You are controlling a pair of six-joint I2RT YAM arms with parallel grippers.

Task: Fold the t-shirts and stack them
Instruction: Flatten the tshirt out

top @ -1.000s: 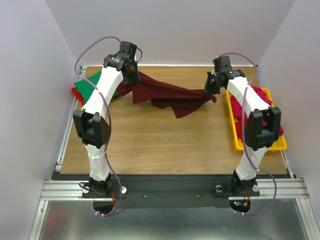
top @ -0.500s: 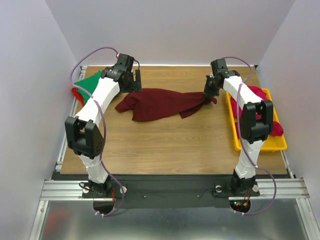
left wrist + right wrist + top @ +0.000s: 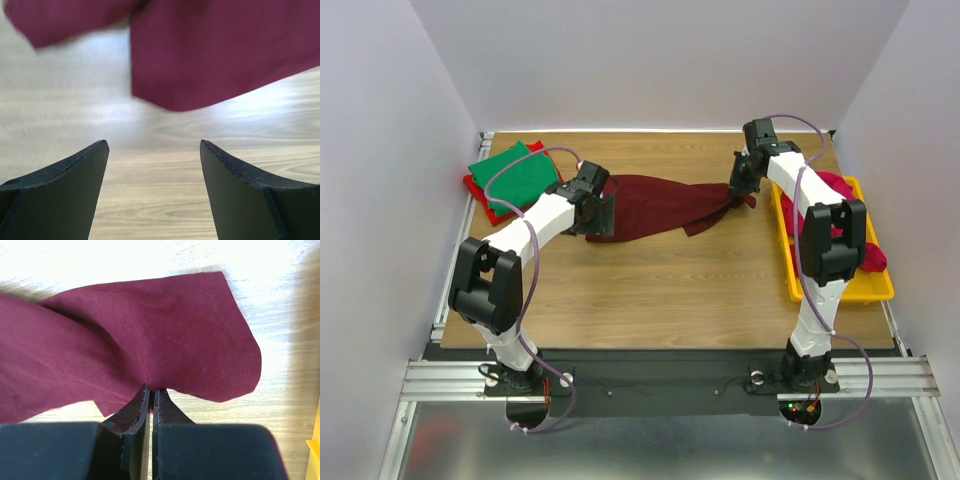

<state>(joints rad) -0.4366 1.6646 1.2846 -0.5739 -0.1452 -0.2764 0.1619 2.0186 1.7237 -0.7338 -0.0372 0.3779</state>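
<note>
The dark maroon t-shirt (image 3: 655,203) lies crumpled and stretched sideways across the far middle of the table. My right gripper (image 3: 740,194) holds its right end; in the right wrist view the jaws (image 3: 151,389) are shut on a pinch of the maroon cloth (image 3: 150,335), with a hemmed sleeve hanging to the right. My left gripper (image 3: 601,216) hovers at the shirt's left end, open. In the left wrist view its fingertips (image 3: 152,145) stand wide apart over bare wood, just short of the maroon cloth (image 3: 210,55). A folded green t-shirt (image 3: 513,170) rests on a red one (image 3: 478,189) at the far left.
A yellow tray (image 3: 842,292) along the table's right edge holds bright pink and red cloth (image 3: 868,252); its corner (image 3: 315,447) shows in the right wrist view. White walls close in the table on three sides. Wood tabletop (image 3: 660,285) lies in front of the shirt.
My left gripper has opened and let go of the maroon shirt, then swung nearer and down to the shirt's left end. The shirt dropped flat onto the table. The right gripper kept its hold.
</note>
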